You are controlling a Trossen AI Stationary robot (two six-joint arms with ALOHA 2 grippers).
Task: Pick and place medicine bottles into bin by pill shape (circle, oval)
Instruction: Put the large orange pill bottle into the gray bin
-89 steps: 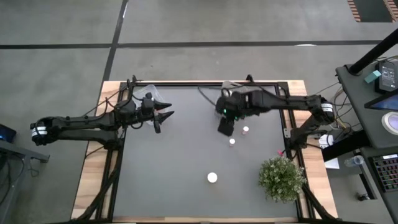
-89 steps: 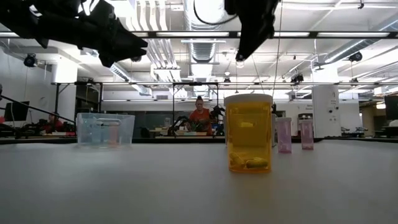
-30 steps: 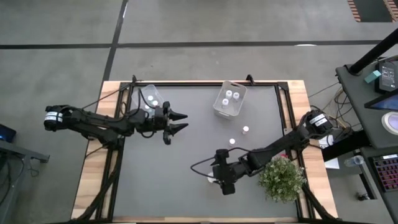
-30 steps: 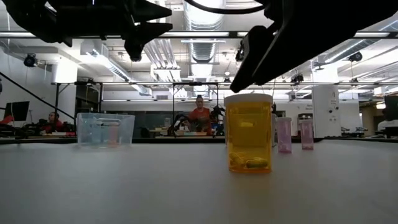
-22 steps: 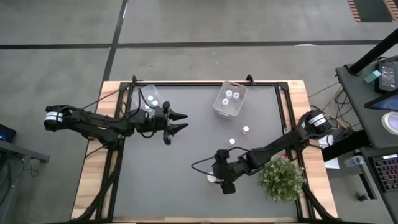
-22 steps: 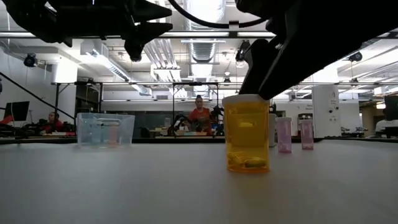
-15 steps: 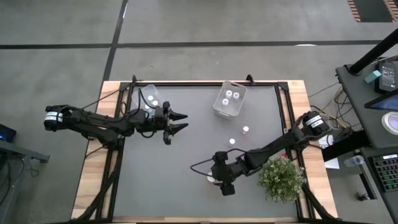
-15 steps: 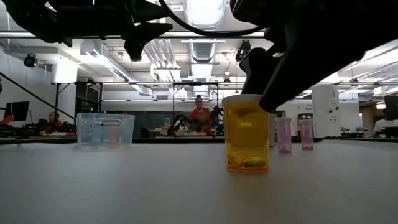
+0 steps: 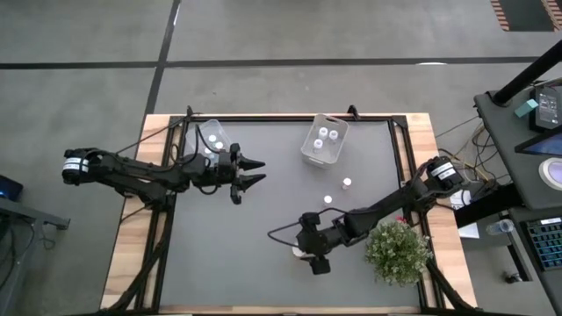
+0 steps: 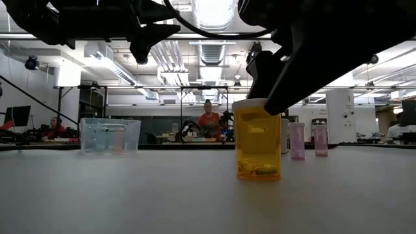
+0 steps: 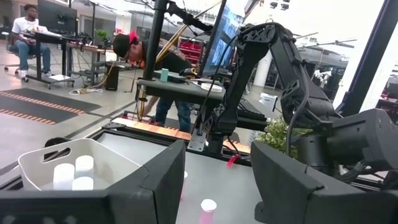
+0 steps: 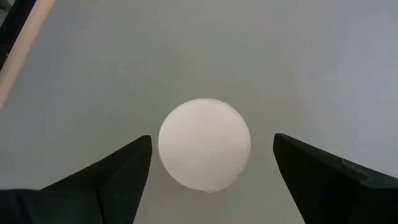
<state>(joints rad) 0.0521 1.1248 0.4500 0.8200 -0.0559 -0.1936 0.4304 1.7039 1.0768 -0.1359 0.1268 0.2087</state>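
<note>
Your medicine bottles, placed from the bushy green plant

Your wide amber-orange translucent bottle with a white cap stands upright just beside the plant, toward the table's middle; from straight above you see only its round white lid. Two small pink, white-capped bottles stand upright farther back, near each other. Three white-capped bottles sit in the clear plastic bin beyond them.

No lettering, label, brand, number or sign can be read on anything in these views.
</note>
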